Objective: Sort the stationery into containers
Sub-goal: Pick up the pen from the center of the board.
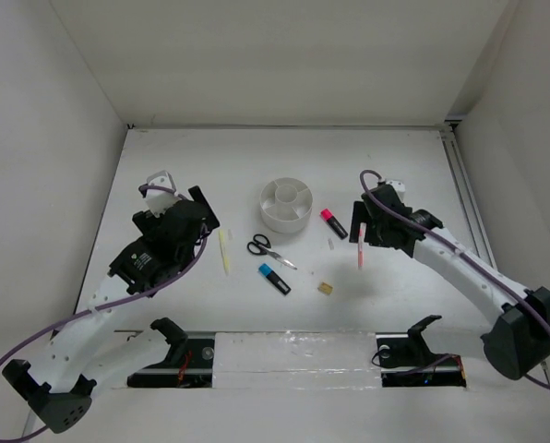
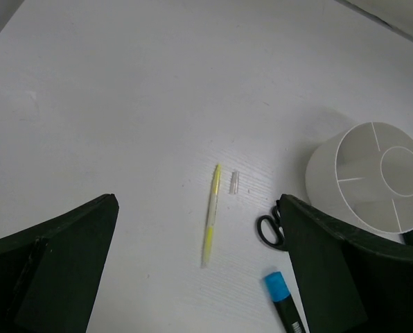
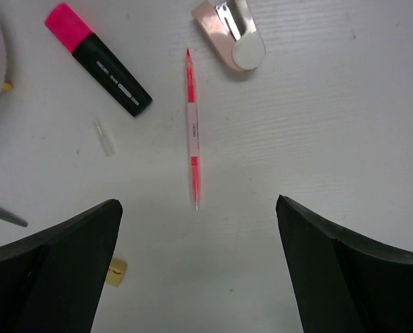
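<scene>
White divided tub (image 1: 286, 205): on the table (image 1: 210, 157), stationery scattered before it
Yellow pencil (image 2: 211, 215): just left of the scissors (image 2: 267, 229)
Red pen (image 3: 192, 128): between pink highlighter (image 3: 99, 59) and pinkish eraser (image 3: 229, 35)
Left jaws: wide open, empty, above the pencil
Right jaws: wide open, empty, above the pen

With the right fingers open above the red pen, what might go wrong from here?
The red pen is thin and lies flat, so the right fingers may slip off it or roll it. A clear cap and the pink highlighter lie beside it and could get nudged.
</scene>
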Motion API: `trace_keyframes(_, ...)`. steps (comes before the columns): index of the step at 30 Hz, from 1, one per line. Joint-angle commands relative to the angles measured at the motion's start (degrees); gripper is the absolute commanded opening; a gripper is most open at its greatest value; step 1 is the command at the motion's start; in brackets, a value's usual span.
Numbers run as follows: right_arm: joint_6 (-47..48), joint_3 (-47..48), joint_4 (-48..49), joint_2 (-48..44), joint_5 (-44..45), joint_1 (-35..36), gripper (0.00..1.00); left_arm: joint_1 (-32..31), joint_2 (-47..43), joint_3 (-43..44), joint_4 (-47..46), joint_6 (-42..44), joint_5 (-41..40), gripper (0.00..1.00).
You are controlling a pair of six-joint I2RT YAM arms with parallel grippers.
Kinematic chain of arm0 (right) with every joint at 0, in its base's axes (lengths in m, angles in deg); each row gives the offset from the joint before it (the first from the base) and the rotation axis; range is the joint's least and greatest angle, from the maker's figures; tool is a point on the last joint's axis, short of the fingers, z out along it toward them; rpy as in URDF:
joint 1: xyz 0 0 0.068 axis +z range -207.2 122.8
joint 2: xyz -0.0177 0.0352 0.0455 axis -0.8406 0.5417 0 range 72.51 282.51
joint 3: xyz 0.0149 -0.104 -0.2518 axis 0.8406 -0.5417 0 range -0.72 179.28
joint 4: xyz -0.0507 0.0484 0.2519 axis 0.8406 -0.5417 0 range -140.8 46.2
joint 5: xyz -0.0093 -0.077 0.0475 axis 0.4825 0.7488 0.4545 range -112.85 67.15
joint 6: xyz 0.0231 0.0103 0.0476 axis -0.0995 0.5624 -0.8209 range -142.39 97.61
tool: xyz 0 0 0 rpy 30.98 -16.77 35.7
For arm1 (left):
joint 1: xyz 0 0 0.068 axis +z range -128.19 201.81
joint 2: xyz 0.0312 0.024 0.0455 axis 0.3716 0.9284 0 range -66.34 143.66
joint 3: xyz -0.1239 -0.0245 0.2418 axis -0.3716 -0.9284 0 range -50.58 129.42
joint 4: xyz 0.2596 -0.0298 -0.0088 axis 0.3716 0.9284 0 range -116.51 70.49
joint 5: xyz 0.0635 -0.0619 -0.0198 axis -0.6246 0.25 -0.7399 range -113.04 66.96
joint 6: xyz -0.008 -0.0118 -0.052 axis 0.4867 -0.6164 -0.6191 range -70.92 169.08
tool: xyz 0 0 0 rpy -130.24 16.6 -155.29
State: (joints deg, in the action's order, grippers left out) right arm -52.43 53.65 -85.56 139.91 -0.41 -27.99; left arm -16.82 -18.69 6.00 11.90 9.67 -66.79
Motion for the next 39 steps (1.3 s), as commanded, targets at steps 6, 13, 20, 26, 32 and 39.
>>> trace_keyframes(6, -1.5, -3.0, 8.2, 10.1, -5.2, -1.5, 0.92, -0.2, -1.2, -0.6, -2.0, 1.7, 1.1, 1.00)
trace_keyframes(13, -0.2, -3.0, 10.8, 15.3, -8.0, -2.6, 0.84, -0.2, -2.8, -0.6, -2.0, 1.7, 2.3, 1.00)
trace_keyframes(20, 1.4, -1.9, 12.1, 23.3, -9.3, -3.9, 0.74, -0.2, -4.7, -1.1, -2.0, 1.7, 1.7, 1.00)
trace_keyframes(26, 1.9, -0.2, 11.0, 25.8, -9.8, -4.4, 0.71, -0.2, -4.7, -1.1, -2.0, 1.7, 1.7, 1.00)
trace_keyframes(32, 3.2, 0.9, 9.6, 27.9, -12.9, -5.5, 0.53, -0.2, -4.7, -1.1, -2.0, 1.7, 1.7, 1.00)
trace_keyframes(39, 3.2, 0.9, 9.1, 27.9, -14.0, -6.6, 0.23, -0.2, -4.7, -1.1, -2.0, 1.2, 1.2, 1.00)
